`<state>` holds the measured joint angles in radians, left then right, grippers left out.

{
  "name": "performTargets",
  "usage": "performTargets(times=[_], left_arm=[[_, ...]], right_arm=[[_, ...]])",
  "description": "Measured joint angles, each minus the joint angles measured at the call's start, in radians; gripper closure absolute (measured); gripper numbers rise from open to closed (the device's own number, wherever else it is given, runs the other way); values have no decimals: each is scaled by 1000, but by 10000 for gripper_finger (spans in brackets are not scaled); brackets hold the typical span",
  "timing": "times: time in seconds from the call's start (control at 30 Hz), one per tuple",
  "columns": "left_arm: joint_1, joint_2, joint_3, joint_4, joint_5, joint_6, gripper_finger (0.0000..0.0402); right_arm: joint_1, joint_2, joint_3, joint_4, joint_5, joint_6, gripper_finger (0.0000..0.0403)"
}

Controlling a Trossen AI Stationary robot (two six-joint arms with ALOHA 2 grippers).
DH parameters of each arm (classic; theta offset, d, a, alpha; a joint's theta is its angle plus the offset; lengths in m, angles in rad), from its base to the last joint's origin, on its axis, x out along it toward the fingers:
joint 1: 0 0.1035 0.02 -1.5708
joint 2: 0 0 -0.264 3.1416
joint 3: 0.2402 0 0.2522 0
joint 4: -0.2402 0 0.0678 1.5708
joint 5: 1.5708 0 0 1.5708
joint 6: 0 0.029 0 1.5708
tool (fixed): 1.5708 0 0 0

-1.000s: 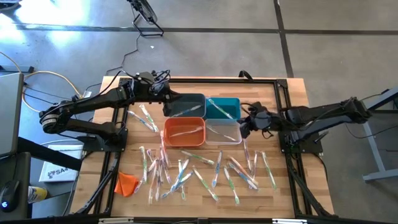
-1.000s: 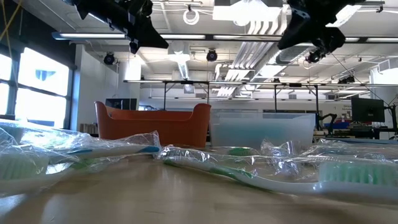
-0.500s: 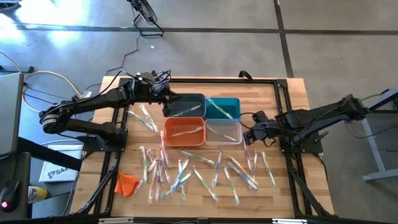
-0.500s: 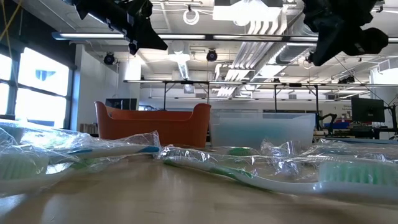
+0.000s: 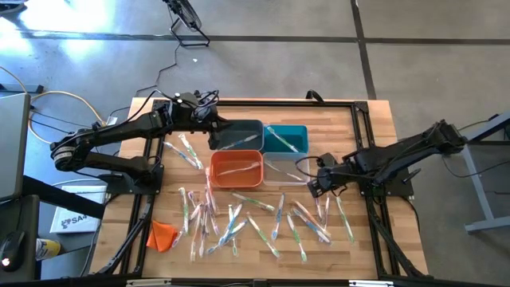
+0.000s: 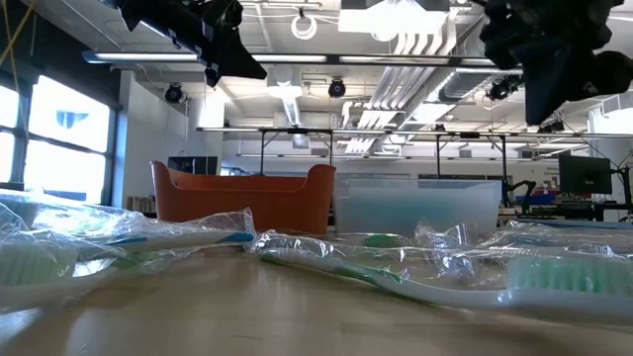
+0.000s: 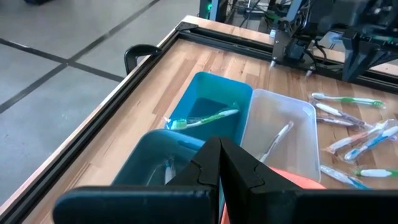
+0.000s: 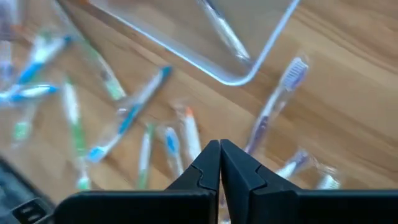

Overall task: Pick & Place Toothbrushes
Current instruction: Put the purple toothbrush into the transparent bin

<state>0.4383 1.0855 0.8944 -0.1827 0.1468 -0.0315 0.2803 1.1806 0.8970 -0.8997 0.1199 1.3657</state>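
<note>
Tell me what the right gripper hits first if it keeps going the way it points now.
Probably the wrapped toothbrushes lying on the wooden table. The right gripper, shut and empty, points down at that scatter just past the clear bin corner. Depth is unclear, so which brush comes first cannot be told.

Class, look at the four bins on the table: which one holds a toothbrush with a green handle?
The teal bin, at the table's far edge beside the dark grey bin. A green-handled toothbrush lies across its floor; the clear bin's looks white.
</note>
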Motion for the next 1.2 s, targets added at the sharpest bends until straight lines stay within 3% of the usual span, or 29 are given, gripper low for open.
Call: performTargets(times=[0.23, 0.57, 0.9, 1.2], left_arm=[[0, 0, 0, 1, 0, 0, 401], [0, 0, 0, 1, -1, -3, 401], [0, 0, 0, 1, -3, -3, 401], [0, 0, 0, 1, -9, -3, 401]], right_arm=[[0, 115, 0, -115, -54, 36, 367], [0, 267, 0, -87, -73, 17, 244], [0, 362, 0, -1, -102, -31, 249], [0, 365, -27, 38, -114, -54, 252]])
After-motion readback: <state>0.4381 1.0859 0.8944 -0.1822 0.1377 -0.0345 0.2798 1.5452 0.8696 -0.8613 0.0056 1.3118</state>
